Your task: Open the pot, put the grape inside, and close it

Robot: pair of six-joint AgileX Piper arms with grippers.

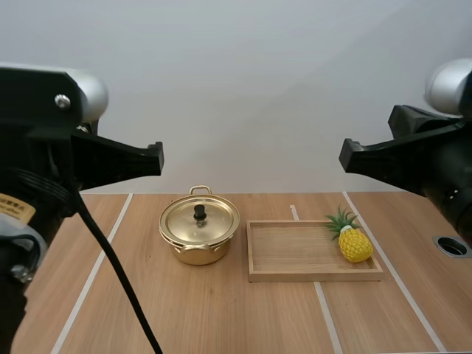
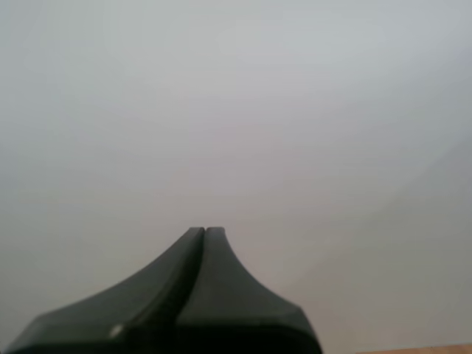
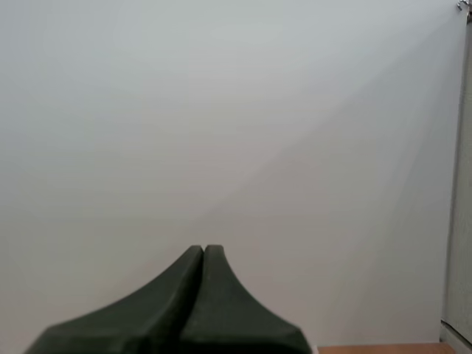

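Observation:
A gold pot (image 1: pixel 199 234) with two handles stands on the wooden table, its lid (image 1: pixel 200 218) with a black knob resting on it. To its right lies a wooden tray (image 1: pixel 287 251) holding a yellow pineapple (image 1: pixel 352 241) with green leaves at its right end. My left gripper (image 1: pixel 156 158) hangs high above the table, left of the pot, and my right gripper (image 1: pixel 345 155) hangs high over the tray's right side. Each gripper's fingers lie together as one dark wedge facing a pale wall, the left gripper (image 2: pixel 204 230) and the right gripper (image 3: pixel 203 248) both holding nothing.
White lines run across the table (image 1: pixel 221 317). A round dark hole (image 1: pixel 451 246) sits in the tabletop at the far right. A plain pale wall stands behind the table.

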